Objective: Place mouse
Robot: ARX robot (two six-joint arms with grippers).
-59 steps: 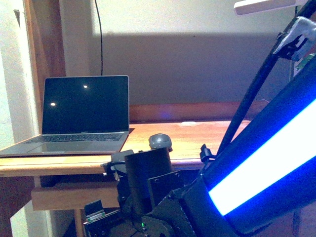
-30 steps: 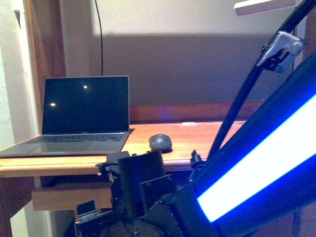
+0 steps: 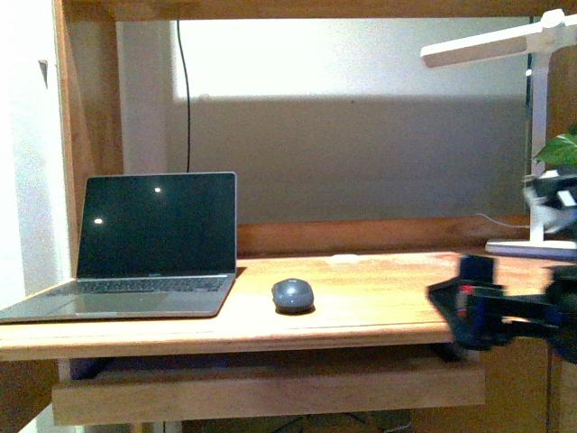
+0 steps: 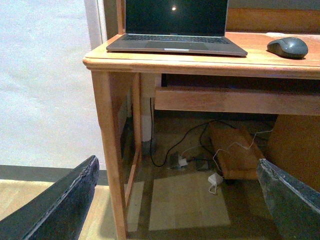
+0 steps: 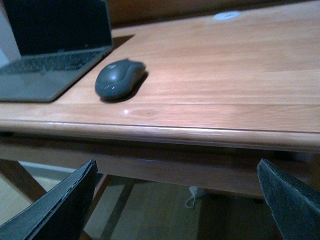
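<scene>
Right gripper (image 3: 478, 311) is motion-blurred in front view, low off the desk (image 3: 379, 311) front edge; fingers (image 5: 50, 205) spread wide, empty. Left gripper (image 4: 180, 200): only 2 wide-set fingertips visible, below desk level. Mouse (image 3: 293, 295) rests on desk, just right of laptop (image 3: 149, 244), untouched.

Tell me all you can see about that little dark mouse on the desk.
The small dark grey, rounded oval computer mouse looks matte and has no cord in view. It lies flat on the wooden desk top, just right of the open grey laptop and apart from it, back from the front edge. Nothing else touches it; neither tool is near.
</scene>
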